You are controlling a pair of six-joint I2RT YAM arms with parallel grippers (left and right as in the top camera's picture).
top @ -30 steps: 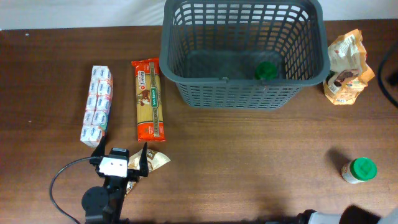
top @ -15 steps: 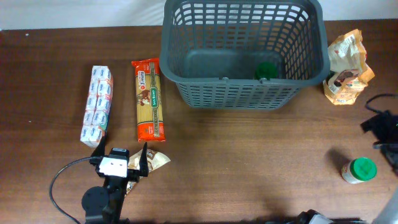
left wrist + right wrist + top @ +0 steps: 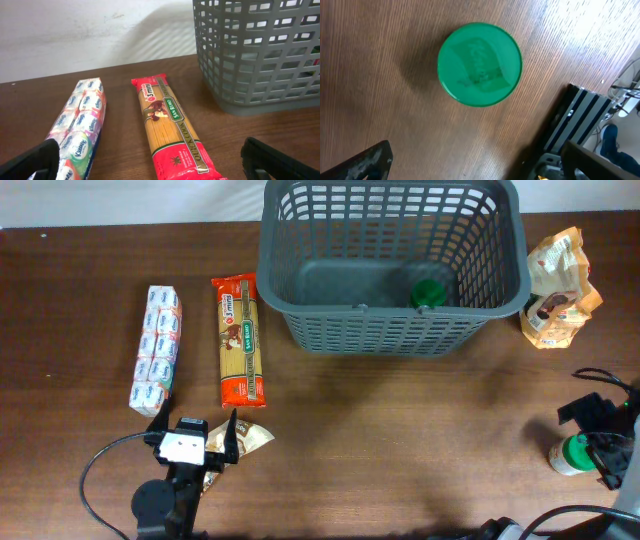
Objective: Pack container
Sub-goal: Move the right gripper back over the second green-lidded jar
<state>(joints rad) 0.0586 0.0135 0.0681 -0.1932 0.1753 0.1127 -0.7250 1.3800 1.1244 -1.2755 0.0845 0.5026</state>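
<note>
Container (image 3: 380, 330), a large dark grey slotted plastic basket, sits upper centre in the overhead frame, nearly empty, so I hang the right gripper (image 3: 477, 160), fingers spread wide, above the round green-lidded jar (image 3: 480, 65) at lower right, ready to fetch it, while the left gripper (image 3: 195, 430) rests released at lower left.

The container (image 3: 380, 330) is a large dark grey plastic basket, rectangular, with slotted lattice walls, a solid base and a thick rim. It stands upright on the counter with its mouth open to the top. It sits well ahead of the left hand (image 3: 196, 420) and off to that hand's right, its near wall (image 3: 260, 55) filling the upper right of the left wrist view. From the right hand (image 3: 592, 442) it lies ahead and to the left, well apart. A green-topped item (image 3: 430, 291) sits on its base.
</note>
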